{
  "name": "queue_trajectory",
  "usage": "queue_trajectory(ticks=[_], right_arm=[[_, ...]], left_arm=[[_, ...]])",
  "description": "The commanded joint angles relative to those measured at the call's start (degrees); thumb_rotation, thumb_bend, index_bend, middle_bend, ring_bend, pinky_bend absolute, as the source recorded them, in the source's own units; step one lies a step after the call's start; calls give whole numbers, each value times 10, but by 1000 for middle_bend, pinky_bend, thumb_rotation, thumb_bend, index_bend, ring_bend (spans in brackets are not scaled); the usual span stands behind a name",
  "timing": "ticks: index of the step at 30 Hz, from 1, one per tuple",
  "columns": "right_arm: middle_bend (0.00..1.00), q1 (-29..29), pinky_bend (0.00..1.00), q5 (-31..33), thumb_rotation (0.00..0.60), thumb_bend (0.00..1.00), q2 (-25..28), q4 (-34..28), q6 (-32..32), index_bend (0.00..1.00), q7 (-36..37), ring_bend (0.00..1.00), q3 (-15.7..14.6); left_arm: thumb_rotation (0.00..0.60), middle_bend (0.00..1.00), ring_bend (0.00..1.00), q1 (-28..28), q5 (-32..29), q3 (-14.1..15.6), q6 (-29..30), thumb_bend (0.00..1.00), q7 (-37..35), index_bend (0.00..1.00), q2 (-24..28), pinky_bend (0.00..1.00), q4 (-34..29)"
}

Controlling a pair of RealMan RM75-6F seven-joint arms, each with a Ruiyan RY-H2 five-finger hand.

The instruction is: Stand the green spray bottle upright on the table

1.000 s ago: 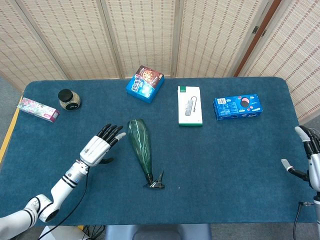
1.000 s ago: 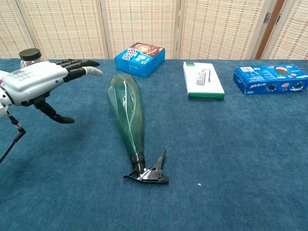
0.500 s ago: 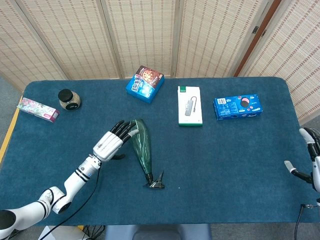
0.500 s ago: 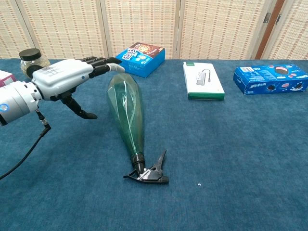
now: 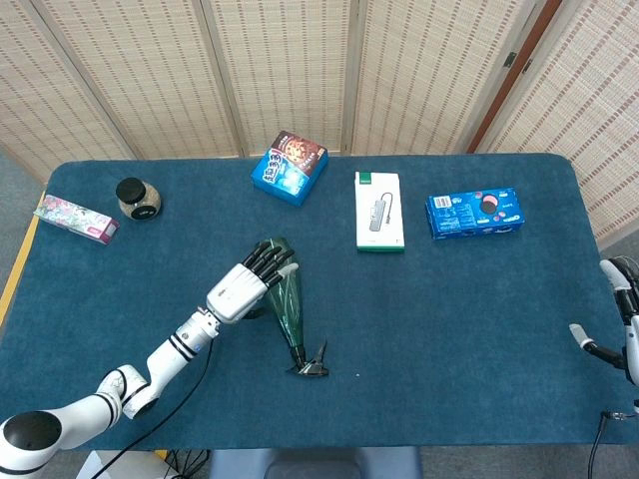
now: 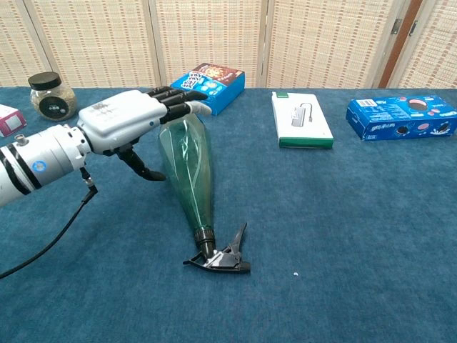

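The green spray bottle [image 5: 287,302] [image 6: 190,177] lies on its side on the blue table, its wide base pointing to the far side and its black trigger head [image 6: 221,256] toward the near edge. My left hand [image 5: 250,282] [image 6: 136,120] hovers over the wide end of the bottle with its fingers stretched out and the thumb hanging below on the bottle's left side; it holds nothing. My right hand [image 5: 621,311] stays at the table's right edge, far from the bottle, fingers apart and holding nothing.
Along the far side lie a blue snack box [image 5: 290,167], a white and green box [image 5: 379,211] and a blue cookie box [image 5: 476,213]. A dark-lidded jar [image 5: 137,198] and a pink carton [image 5: 76,219] sit at the far left.
My left hand has moved right across the table and now reaches over the bottle's wide end. The bottle has not moved. The right hand has drawn back slightly.
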Motion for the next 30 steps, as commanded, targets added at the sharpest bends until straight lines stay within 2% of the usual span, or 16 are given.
queue_trajectory(ticks=[1,12,30], right_arm=[[127,-1,416,1,600,126,-1,2,0,113,3,166,0],[127,-4,416,2,600,126,-6,9,-2,113,14,166,-1],[127,-10,416,5,600,126,-10,17,0,113,26,166,1]], left_arm=[[600,0,0,-8,0,2,0,0,-3,0,-8,0,8],[600,0,0,-39,-9,0,-20,0,-3,0,-31,0,18],[600,0,0,-79,-32,-16,-41,0,7,0,-60,0,-6]])
